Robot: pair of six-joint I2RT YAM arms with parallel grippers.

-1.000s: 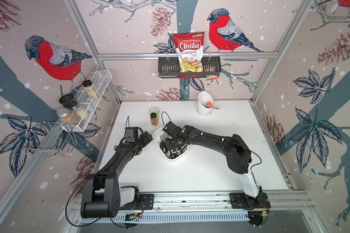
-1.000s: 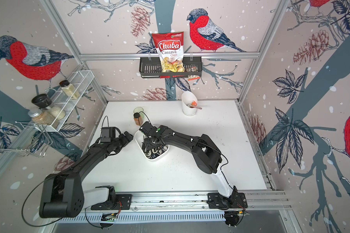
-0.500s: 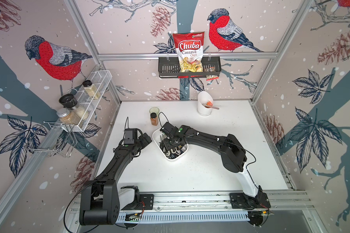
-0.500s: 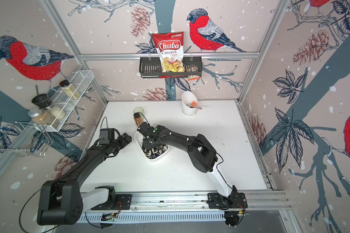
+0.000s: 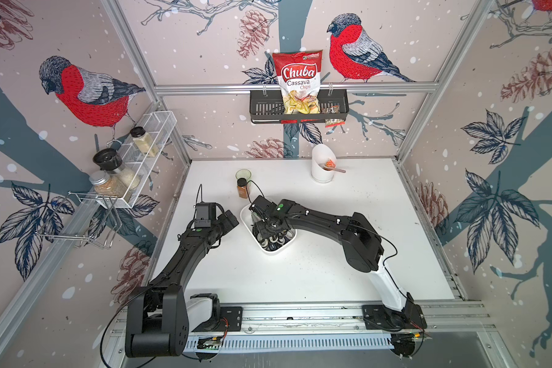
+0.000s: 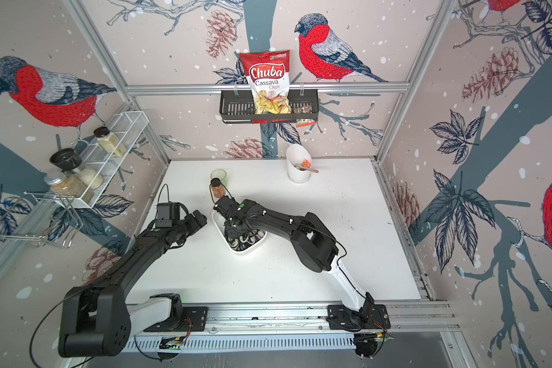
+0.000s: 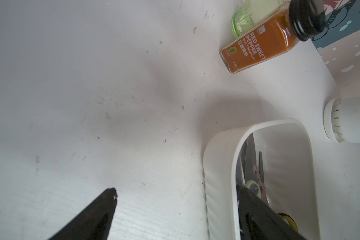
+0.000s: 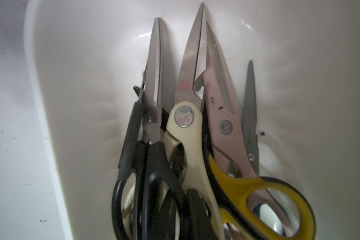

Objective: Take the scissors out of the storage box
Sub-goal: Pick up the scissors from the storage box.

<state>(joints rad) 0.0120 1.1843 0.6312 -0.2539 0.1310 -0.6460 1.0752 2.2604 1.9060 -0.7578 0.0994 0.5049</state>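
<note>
Shifted slightly over the shallow white plastic storage box (image 5: 279, 251), the right arm (image 5: 316, 220) hides its fingers' state; left fingers (image 7: 96, 212) gape; steel-bladed scissors (image 8: 187, 124) all lie inside.

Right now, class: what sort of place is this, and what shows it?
Probably a robot test cell dressed as a kitchen: two robot arms mounted on a base rail, an aluminium-framed wallpapered enclosure, and a wall-hung spice rack.
</note>
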